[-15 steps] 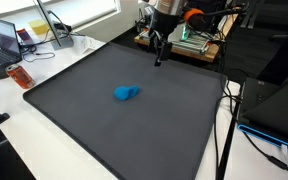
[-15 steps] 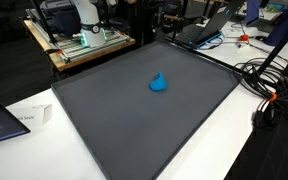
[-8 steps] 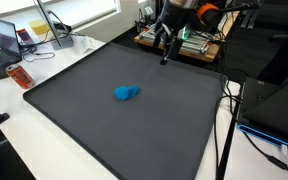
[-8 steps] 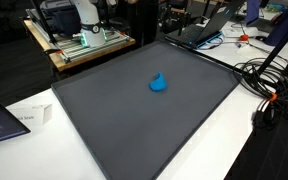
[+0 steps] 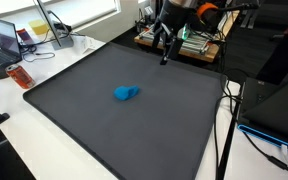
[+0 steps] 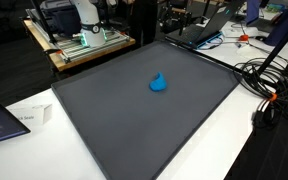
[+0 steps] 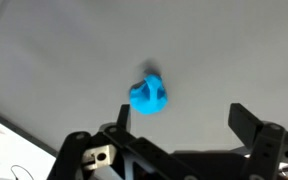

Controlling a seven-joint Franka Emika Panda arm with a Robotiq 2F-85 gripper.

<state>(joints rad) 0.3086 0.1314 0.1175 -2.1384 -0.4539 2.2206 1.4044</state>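
My jaws stand wide open and hold nothing, hanging above the far edge of the table (image 5: 44, 112), well apart from the small bright-blue rounded lump (image 5: 125, 93). The lump lies alone near the middle of the flat dark grey mat (image 5: 104, 135) that covers most of the table, as both exterior views show (image 6: 159, 83). In the wrist view the lump (image 7: 149, 94) sits on bare mat, between the two dark fingers (image 7: 246, 120) and beyond their tips, touching neither.

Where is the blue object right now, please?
In both exterior views the blue object lies near the middle of the dark mat, apart from the open gripper.
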